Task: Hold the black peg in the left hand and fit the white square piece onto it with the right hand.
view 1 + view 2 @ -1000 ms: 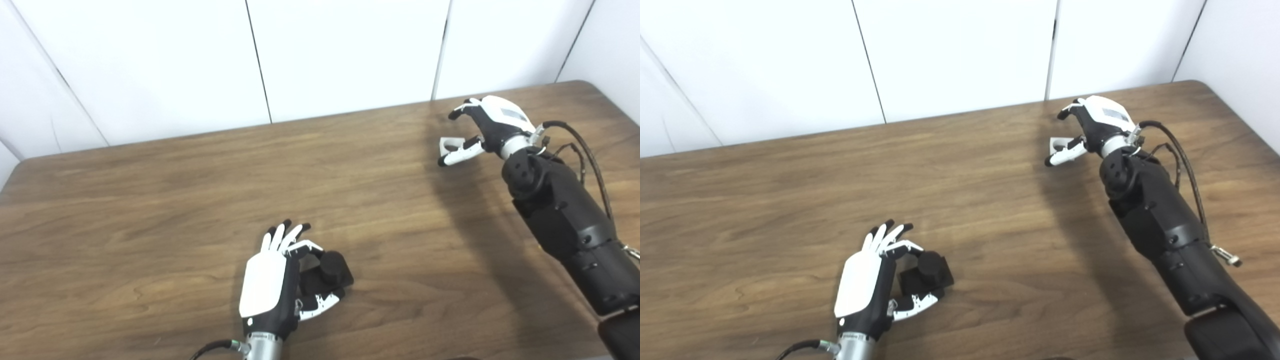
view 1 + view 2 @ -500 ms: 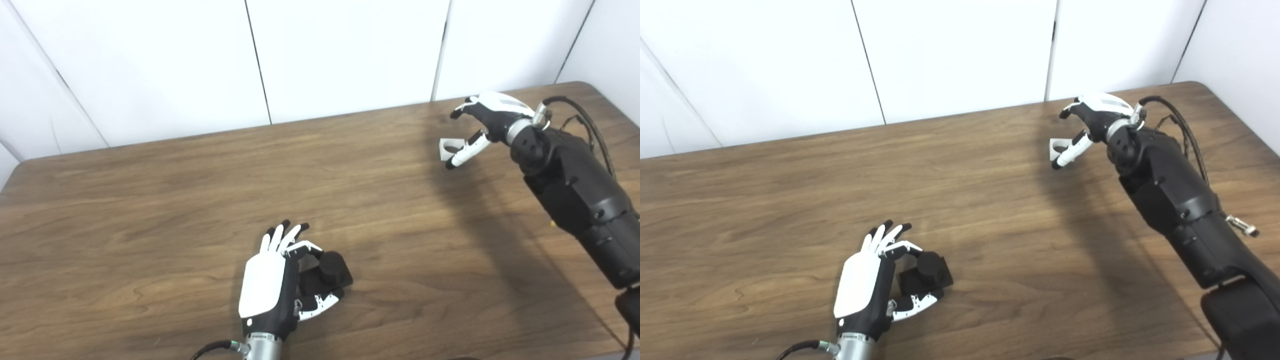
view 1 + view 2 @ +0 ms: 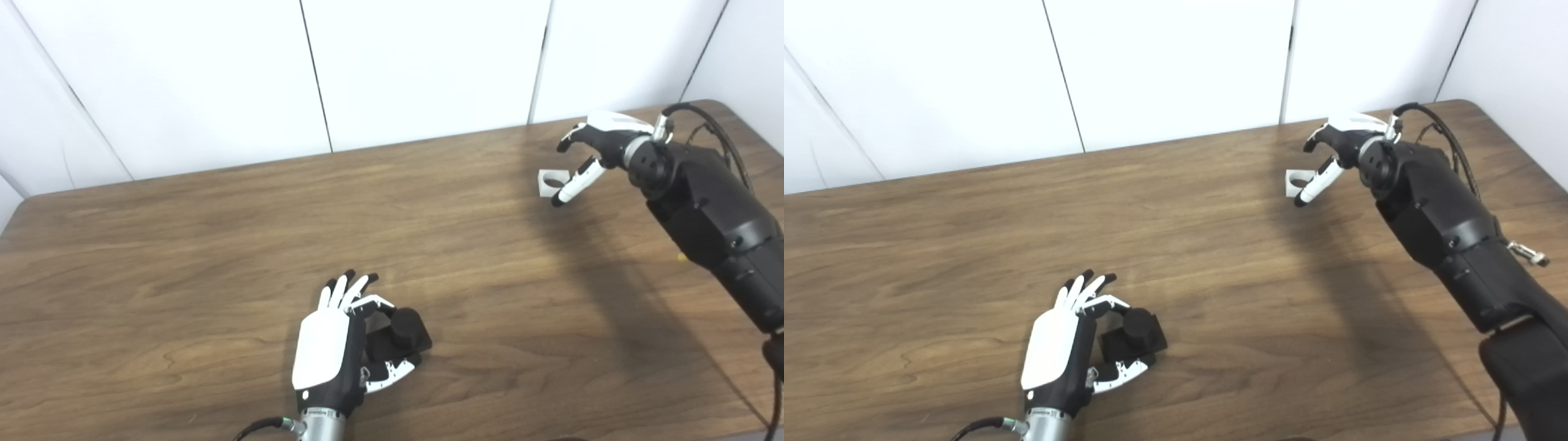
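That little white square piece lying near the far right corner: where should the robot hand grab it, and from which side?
Probably by two opposite outer edges, coming down from above. The white square piece lies flat on the table with its hole facing up, so only its thin sides offer purchase. The right hand hovers open beside it, thumb low and fingers arched above.

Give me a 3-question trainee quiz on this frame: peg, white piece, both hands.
1. True or false: the white square piece is already on the black peg.
2. Which hand is at the peg? A) left hand B) right hand
3. Fill in: the white piece lies on the ___, near its far right corner.

Key: 1 false; 2 A; 3 table.
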